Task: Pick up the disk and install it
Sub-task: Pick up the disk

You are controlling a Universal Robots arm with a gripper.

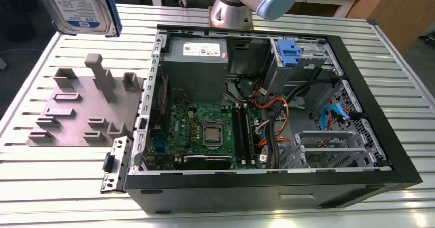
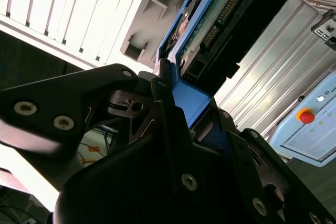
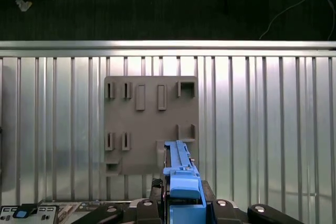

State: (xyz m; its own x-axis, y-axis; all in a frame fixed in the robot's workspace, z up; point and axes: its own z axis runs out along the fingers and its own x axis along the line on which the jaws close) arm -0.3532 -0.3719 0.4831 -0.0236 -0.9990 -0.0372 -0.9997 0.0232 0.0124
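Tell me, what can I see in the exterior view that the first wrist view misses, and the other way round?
Exterior view's extras: the open computer case with its green motherboard, and the arm standing behind it.
First wrist view's extras: the gripper clamped on the disk by its blue frame, and the dark floor past the table edge.
Shared: the disk held in the air, the grey slotted plate, and the ribbed metal table.

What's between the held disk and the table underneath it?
The grey slotted holder plate, lying on the ribbed table. The first wrist view shows the disk edge-on over it; the exterior view shows the disk raised clear of it.
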